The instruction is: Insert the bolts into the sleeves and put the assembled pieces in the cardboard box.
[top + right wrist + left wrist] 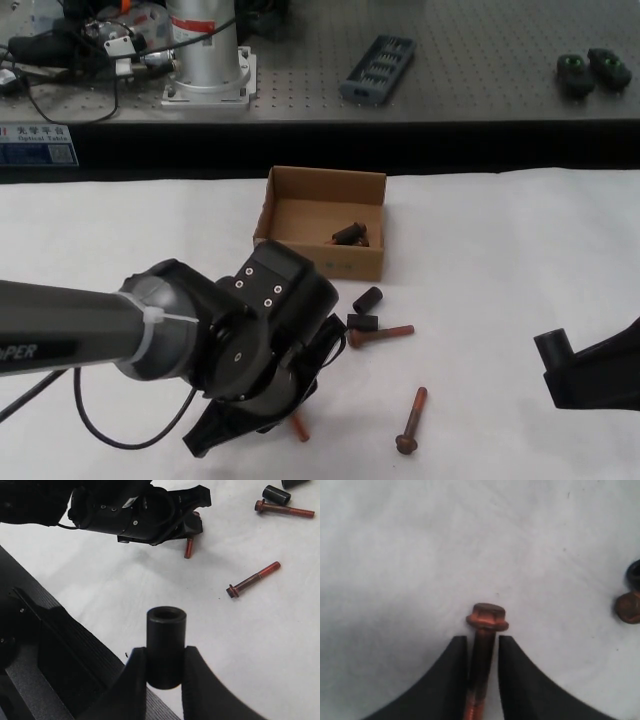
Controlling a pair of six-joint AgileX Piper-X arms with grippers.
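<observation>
My left gripper (482, 639) is closing on a copper bolt (486, 630), whose hex head sticks out past the fingertips just above the white cloth. In the high view that arm (240, 340) sits low at the front left, with the bolt's tip (299, 428) poking out beneath it. My right gripper (165, 652) is shut on a black sleeve (166, 640), held upright with its open bore showing, at the bench's front right (553, 350). The cardboard box (372, 262) stands behind, with a dark assembled piece (349, 234) inside.
Loose on the cloth lie two black sleeves (368, 298) (362, 322), a bolt (385, 333) beside them and another bolt (411, 420) nearer the front. The bench's dark front edge (50, 645) runs close under the right gripper. A metal post base (205, 75) stands far behind.
</observation>
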